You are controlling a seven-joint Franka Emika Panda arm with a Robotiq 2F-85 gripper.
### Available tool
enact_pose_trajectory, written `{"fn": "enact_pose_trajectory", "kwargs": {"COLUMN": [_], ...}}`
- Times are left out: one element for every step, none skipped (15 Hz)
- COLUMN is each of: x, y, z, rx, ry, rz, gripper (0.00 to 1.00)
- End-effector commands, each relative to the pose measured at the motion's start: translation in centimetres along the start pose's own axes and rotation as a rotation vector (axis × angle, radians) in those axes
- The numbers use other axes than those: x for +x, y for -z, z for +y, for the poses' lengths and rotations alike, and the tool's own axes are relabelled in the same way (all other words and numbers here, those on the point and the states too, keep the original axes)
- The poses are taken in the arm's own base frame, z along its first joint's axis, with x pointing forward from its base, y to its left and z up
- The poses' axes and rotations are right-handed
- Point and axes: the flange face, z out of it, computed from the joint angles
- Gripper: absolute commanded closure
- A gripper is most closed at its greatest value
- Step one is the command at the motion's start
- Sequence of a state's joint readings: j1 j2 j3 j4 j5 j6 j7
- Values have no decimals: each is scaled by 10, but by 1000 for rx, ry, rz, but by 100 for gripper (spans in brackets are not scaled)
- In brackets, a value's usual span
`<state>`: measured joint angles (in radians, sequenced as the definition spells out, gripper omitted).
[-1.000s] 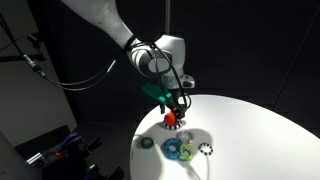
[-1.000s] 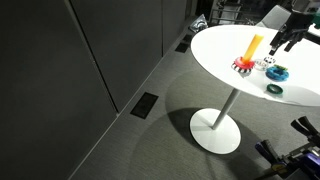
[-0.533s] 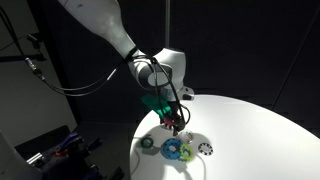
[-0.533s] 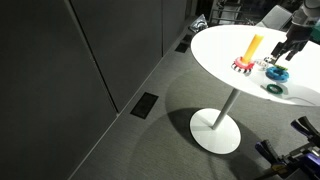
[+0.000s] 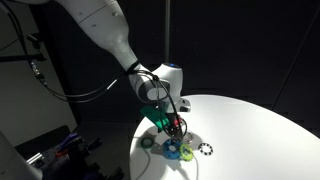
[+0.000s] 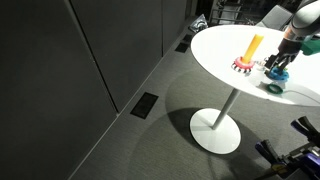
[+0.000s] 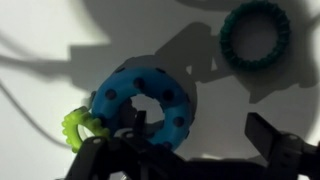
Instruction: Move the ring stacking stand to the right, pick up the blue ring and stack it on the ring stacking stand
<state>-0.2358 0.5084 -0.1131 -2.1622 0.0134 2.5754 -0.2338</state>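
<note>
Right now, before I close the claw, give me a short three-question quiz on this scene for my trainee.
1. True or false: the blue ring already sits on the ring stacking stand.
2. In the wrist view, which ring lies against the blue ring? A) lime-green ring B) dark green ring C) none
3. Fill in: the claw over the blue ring is ____ (open or shut).
Key: 1 false; 2 A; 3 open.

Dark-spotted blue ring [image 7: 120,86], lime-green ring [image 7: 74,126], dark green ring [image 7: 231,40], orange-and-red stand [image 6: 251,48]
</note>
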Motion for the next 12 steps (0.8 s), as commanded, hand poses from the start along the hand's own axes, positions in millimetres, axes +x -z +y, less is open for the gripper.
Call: {"fn": "enact_pose_trajectory", "kwargs": {"x": [4, 3, 3, 3, 2, 2, 2, 2, 2, 2, 2, 1], "y": [-7, -9, -11, -12, -13, -14, -14, -15, -15, -16, -17, -16], "z": [3, 3, 3, 3, 4, 4, 5, 5, 6, 6, 6, 6], "rx": [9, 10, 10, 10, 10, 10, 10, 9, 9, 8, 9, 9], "ry": [17, 18, 18, 18, 18, 17, 15, 13, 12, 11, 10, 10], "rz": [8, 5, 3, 1, -1, -2, -4, -5, -6, -7, -9, -9], "gripper": [0, 0, 0, 0, 1, 25, 26, 29, 39, 49, 56, 64]}}
